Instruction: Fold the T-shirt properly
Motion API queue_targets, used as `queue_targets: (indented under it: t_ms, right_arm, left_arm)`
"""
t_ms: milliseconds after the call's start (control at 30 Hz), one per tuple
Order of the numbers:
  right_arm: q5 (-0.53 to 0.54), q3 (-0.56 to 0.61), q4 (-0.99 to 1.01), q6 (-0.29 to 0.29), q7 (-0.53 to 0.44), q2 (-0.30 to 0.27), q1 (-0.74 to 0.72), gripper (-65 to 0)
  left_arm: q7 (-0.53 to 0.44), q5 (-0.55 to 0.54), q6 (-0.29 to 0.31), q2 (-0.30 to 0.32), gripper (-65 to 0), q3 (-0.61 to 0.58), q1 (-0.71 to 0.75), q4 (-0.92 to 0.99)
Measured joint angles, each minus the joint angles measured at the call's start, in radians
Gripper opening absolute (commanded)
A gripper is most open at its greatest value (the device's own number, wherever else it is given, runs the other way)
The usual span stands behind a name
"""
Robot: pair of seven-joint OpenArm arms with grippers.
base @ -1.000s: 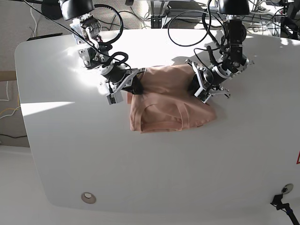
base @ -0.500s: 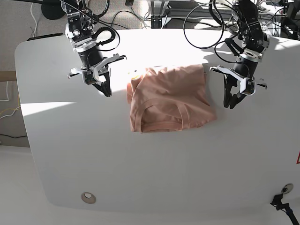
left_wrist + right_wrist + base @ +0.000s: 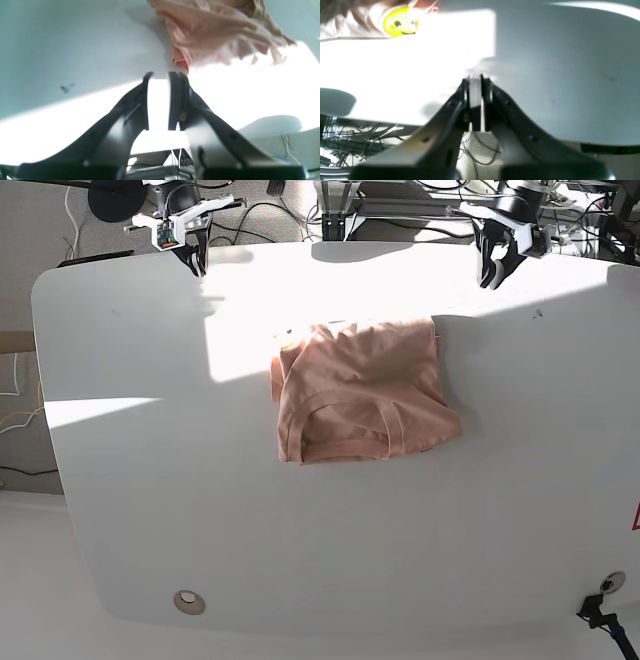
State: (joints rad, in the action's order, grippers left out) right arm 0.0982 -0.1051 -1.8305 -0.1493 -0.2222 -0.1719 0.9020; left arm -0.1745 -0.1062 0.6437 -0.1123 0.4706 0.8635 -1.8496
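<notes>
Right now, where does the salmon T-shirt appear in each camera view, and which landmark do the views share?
Base view: the T-shirt lies folded near the table's middle, slightly toward the far edge.
Left wrist view: it fills the top, right of centre, beyond the left gripper.
Right wrist view: only a bit shows at the top-left corner.
Shared landmark: the white table, with its bright sunlit patch.

- You have a white table (image 3: 330,550) with rounded corners filling most of the base view, a bright patch of sunlight across its upper middle and right part.
- The salmon T-shirt (image 3: 360,395) lies folded into a rough rectangle just above the frame's centre, wrinkled, its ribbed collar facing the lower edge.
- A small yellow smiley print (image 3: 398,25) sits on the shirt's upper left corner.
- A round metal fitting (image 3: 188,602) sits in the tabletop at lower left.
- A small dark mark (image 3: 537,312) shows at upper right.
</notes>
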Motion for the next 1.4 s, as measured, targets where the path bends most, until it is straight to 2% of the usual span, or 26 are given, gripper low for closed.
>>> queue_targets:
  t_ms: [267,367,433,600,733,833,867,1000,1167,1233,1300,1400]
  right_arm:
    - [-0.003,0.003,0.047,-0.004,-0.026,-0.001,0.219,-65.0]
    - [0.000,0.009,0.124,-0.004,-0.042,0.003,0.224,-65.0]
    - [0.002,0.025,0.233,0.006,-0.030,0.025,0.191,-65.0]
    - [-0.012,0.037,0.508,-0.010,-0.031,0.086,0.028,-65.0]
    - [-0.005,0.080,0.684,0.011,-0.038,0.075,-0.071,-65.0]
    - [-0.012,0.122,0.794,-0.002,-0.029,0.075,-0.143,-65.0]
    - [-0.012,0.124,0.828,-0.002,-0.040,0.081,-0.170,-65.0]
    - [-0.011,0.123,0.970,-0.004,-0.042,0.084,-0.272,-65.0]
    - [-0.011,0.122,1.158,-0.002,-0.037,0.080,-0.403,-65.0]
    - [-0.009,0.123,1.214,-0.001,-0.040,0.085,-0.439,-65.0]
    - [-0.012,0.123,1.254,-0.003,-0.035,0.086,-0.474,-65.0]
    - [-0.010,0.123,1.318,-0.003,-0.036,0.083,-0.524,-65.0]
  left_arm:
    - [-0.003,0.000,0.002,-0.001,-57.4,0.000,0.233,0.000]
    - [-0.024,-0.006,0.002,0.003,-57.4,-0.003,0.249,0.050]
    - [-0.011,-0.004,-0.002,0.005,-57.4,-0.005,0.231,0.140]
    - [-0.019,0.144,0.003,0.007,-57.4,-0.006,0.086,0.367]
    - [-0.015,0.198,-0.004,0.021,-57.4,-0.002,-0.016,0.566]
    - [-0.010,0.241,0.003,0.044,-57.4,-0.004,-0.095,0.705]
    - [-0.014,0.251,-0.013,0.052,-57.4,0.000,-0.128,0.749]
    - [-0.023,0.314,-0.012,0.073,-57.4,-0.002,-0.235,0.920]
    - [-0.021,0.428,-0.114,0.087,-57.4,0.000,-0.337,1.116]
    - [-0.020,0.464,-0.136,0.098,-57.4,0.000,-0.396,1.215]
    - [-0.010,0.472,-0.158,0.121,-57.4,-0.002,-0.465,1.341]
    - [-0.021,0.468,-0.230,0.174,-57.4,-0.002,-0.578,1.536]
